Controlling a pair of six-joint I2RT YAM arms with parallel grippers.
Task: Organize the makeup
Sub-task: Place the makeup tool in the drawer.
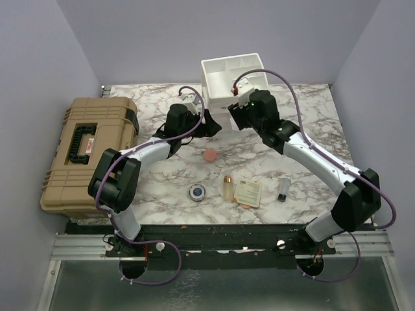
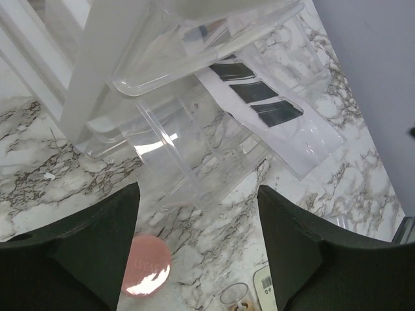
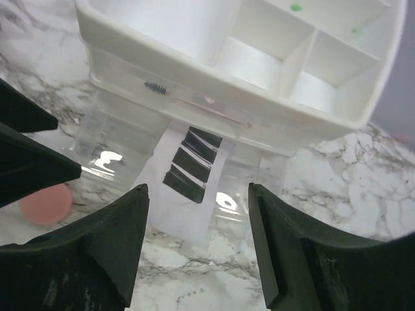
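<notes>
1. We take the white compartmented plastic organizer [image 1: 216, 91] as our landmark; it stands at the far side of the marble tabletop [image 1: 324, 110], and the compartments we can see into look bare
2. Clear plastic drawers [image 2: 188, 162] jut out from the organizer's near side, low against the marble
3. The black strip palette [image 3: 189, 165], a white card carrying four black strips, lies in that clear plastic just in front of the organizer; we cannot tell whether it sits inside a drawer or under one
4. The left gripper [image 2: 198, 194] hangs just in front of the organizer towards its left corner, its fingers spread apart with nothing between them
5. The right gripper [image 3: 198, 188] hangs at the organizer's near side above the palette, its fingers also parted and grasping nothing
6. The pink round puff [image 1: 209, 156] lies on the marble, nearer the arm bases than the organizer and apart from it
7. Further still from the organizer, in a loose row along the near edge, we see the round blue compact [image 1: 196, 192], the small amber bottle [image 1: 227, 188] standing upright, the cream sachet [image 1: 249, 192] lying flat just beside the bottle, and the tiny dark vial [image 1: 283, 188] off to the right
8. The big tan hard case [image 1: 91, 152] sits shut, well to the organizer's left, at the table's left edge
</notes>
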